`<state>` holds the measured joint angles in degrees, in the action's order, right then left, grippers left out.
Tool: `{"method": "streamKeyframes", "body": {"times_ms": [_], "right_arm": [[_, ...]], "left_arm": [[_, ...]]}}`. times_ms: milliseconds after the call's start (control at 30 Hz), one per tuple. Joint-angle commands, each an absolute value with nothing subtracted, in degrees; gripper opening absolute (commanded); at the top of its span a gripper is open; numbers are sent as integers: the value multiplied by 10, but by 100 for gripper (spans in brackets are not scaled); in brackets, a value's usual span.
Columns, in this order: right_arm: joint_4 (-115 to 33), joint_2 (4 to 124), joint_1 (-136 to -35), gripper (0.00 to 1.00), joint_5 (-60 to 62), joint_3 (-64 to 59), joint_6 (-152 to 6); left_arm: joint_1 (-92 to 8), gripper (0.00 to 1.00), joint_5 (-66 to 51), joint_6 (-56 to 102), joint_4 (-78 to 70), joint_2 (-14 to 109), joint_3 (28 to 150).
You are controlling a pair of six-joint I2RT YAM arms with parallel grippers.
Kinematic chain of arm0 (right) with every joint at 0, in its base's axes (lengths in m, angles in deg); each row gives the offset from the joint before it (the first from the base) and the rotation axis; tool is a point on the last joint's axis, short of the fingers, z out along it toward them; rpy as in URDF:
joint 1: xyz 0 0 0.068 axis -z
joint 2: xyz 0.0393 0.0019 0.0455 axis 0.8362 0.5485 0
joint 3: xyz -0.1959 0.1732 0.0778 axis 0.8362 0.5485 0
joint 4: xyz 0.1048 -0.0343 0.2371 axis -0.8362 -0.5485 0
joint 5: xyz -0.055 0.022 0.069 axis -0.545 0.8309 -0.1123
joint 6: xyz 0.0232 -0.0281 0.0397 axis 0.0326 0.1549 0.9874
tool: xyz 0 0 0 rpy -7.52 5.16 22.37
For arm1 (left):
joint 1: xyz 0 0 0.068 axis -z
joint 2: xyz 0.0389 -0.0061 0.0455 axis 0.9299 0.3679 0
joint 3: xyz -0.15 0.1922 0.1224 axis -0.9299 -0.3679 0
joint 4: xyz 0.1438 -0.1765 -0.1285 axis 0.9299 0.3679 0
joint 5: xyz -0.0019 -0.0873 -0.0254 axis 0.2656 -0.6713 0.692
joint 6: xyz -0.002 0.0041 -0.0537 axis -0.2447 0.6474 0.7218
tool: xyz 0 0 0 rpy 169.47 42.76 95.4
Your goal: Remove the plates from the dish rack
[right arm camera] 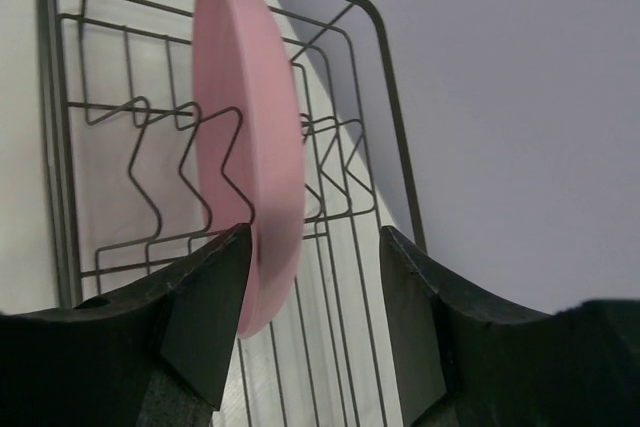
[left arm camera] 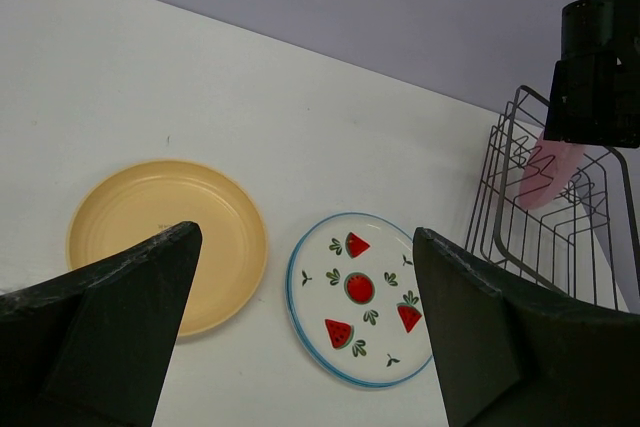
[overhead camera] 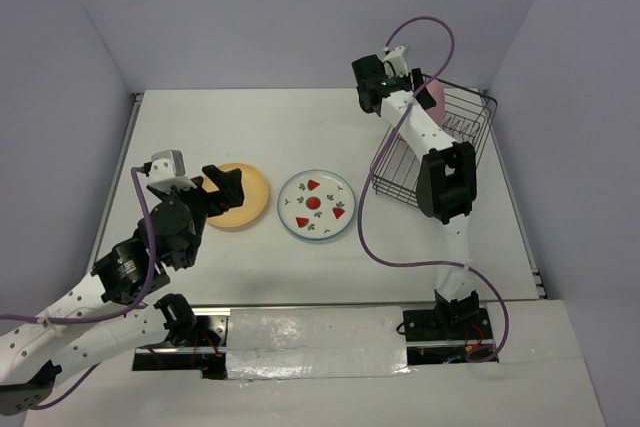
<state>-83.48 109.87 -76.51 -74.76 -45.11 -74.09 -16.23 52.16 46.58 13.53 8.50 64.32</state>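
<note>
The pale yellow-orange plate (overhead camera: pixel 248 197) and the strawberry-print plate (overhead camera: pixel 315 204) lie flat on the table, side by side. They also show in the left wrist view, the yellow plate (left arm camera: pixel 160 232) and the strawberry plate (left arm camera: pixel 360 297). The pink plate (overhead camera: pixel 436 95) stands on edge in the black wire dish rack (overhead camera: pixel 462 137). My right gripper (overhead camera: pixel 418 82) is open at the plate's top rim. In the right wrist view the pink plate (right arm camera: pixel 245 167) sits against the left finger (right arm camera: pixel 205 317), inside the open jaws (right arm camera: pixel 312 237). My left gripper (overhead camera: pixel 222 185) is open and empty above the yellow plate's left side.
The rack (left arm camera: pixel 560 237) stands at the table's far right, near the right wall. Its upright prongs (right arm camera: pixel 150 197) stand on either side of the pink plate. White table (overhead camera: pixel 250 127) lies behind the two flat plates. The right arm's link (overhead camera: pixel 445 182) hangs over the rack's near side.
</note>
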Motion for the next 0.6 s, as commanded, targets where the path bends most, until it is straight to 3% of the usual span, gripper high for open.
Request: {"method": "streamKeyframes", "body": {"times_ms": [0, 233, 567], "right_arm": [[-864, 1095, -759, 60, -805, -472, -707], [-950, 1074, -735, 55, -758, -475, -620], [-964, 1055, -718, 28, -712, -450, -567]], "left_arm": [[-159, 99, 534, 464, 115, 77, 641], [-158, 99, 532, 464, 113, 68, 639], [-156, 99, 533, 462, 110, 64, 637]]}}
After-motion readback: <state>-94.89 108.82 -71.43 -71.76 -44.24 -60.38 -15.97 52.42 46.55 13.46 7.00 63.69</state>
